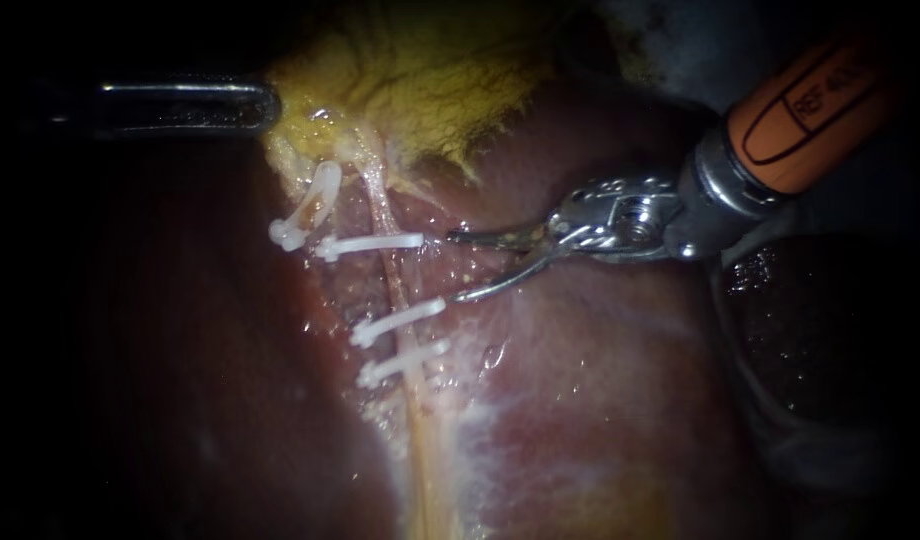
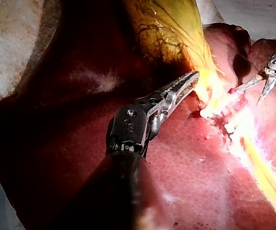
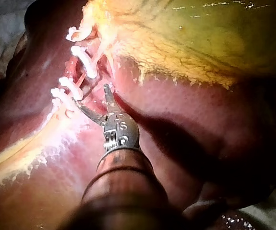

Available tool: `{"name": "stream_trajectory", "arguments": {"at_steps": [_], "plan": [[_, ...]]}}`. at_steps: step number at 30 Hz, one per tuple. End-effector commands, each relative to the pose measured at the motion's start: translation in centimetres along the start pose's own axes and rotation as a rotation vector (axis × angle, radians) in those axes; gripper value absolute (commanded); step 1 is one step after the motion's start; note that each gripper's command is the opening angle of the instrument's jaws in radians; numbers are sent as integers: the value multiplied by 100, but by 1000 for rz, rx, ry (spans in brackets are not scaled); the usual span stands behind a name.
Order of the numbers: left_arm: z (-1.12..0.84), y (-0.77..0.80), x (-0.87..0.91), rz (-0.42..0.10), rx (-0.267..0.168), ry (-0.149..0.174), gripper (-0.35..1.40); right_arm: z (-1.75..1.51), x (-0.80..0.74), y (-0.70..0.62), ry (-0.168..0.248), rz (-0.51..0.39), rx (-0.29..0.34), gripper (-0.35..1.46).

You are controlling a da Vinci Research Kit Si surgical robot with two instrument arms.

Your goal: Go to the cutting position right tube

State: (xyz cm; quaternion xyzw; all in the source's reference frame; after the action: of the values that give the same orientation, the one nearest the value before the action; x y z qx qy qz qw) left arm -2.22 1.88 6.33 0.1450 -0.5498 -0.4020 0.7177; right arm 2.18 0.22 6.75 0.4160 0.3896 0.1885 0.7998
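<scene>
Dark red liver fills the scene, with the yellow gallbladder lying beyond both tips. Coming in from the upper right, the right instrument holds its two thin jaws spread, with nothing between them. Just ahead of those tips lies the right tube, its bare stretch facing the gap. One white clip sits ahead of one jaw tip and two more lie beyond the other. Well apart, the left instrument has its jaws pressed together, pinching the gallbladder's edge.
</scene>
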Motion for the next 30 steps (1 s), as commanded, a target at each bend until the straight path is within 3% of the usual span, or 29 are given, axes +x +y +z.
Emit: {"name": "stream_trajectory", "arguments": {"at_steps": [1, 8, 14, 24, 30], "plan": [[0, 0, 0, 0, 1, 0, -35, 3, -1, 2, -4, 6, 5, 126], [0, 0, 1, 0, 1, 0, -35, 23, -1, 17, 0, 34, 52, 126], [0, 0, 1, 0, 1, 0, -35, 34, 8, 26, 17, 55, 102, 126], [1, -1, 1, 1, 0, 0, -35, 55, 8, 33, 21, 48, 198, 119], [1, -1, 1, 1, 0, 0, -35, 66, 15, 35, 74, 25, 275, 111]]}}
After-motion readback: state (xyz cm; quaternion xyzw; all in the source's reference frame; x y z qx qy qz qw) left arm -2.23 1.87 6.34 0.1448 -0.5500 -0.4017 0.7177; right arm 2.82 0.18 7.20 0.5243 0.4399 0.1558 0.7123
